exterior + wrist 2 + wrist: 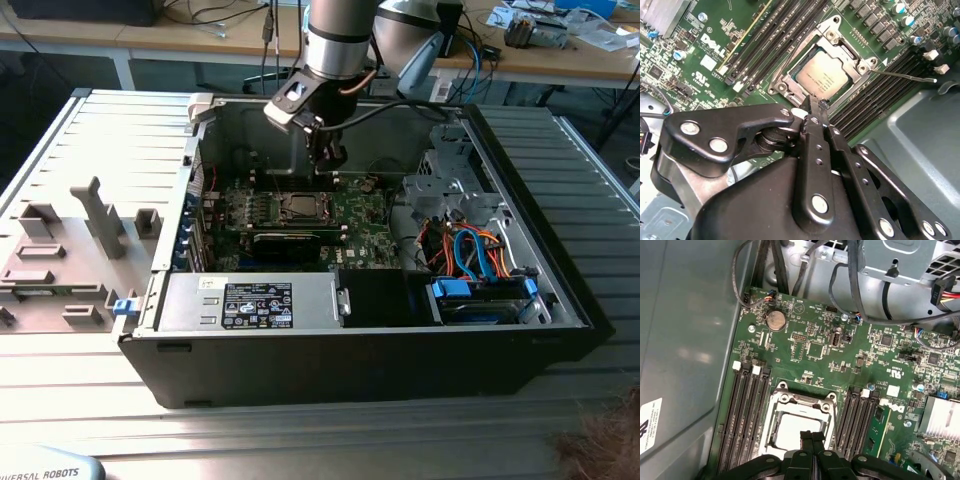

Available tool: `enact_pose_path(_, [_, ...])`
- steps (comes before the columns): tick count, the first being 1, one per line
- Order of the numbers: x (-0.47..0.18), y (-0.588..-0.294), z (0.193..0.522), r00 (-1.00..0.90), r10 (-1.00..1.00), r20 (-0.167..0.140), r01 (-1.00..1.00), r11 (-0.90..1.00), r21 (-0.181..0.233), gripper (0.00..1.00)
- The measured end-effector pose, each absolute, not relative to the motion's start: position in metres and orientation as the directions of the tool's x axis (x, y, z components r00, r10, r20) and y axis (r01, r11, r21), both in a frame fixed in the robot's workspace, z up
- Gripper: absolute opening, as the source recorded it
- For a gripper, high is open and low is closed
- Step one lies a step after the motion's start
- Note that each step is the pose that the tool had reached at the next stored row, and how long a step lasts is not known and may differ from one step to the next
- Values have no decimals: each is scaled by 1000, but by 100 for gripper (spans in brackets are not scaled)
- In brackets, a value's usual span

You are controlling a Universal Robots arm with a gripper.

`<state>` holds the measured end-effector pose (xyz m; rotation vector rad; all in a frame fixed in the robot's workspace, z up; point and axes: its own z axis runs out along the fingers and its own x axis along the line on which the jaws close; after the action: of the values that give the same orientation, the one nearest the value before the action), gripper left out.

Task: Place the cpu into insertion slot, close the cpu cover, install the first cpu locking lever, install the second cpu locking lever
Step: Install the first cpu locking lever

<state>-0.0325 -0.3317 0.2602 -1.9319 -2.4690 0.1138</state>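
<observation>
My jaws, pressed together, hide one edge of the cpu cover [842, 46] framing the cpu [826, 75].

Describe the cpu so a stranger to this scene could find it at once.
Look inside the open computer case, at the green motherboard. Between its black memory slots sits a silvery frame, the cpu cover. The cpu is the one smooth dull-grey square, inside its window.

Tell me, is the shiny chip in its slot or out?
In: the cpu sits flat on the motherboard, with the cpu cover framing it.
</observation>
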Motion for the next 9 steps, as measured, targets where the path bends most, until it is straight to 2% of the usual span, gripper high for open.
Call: enact_pose_path(9, [-33,-332,260,-279,959,-43,959,276,-60,11])
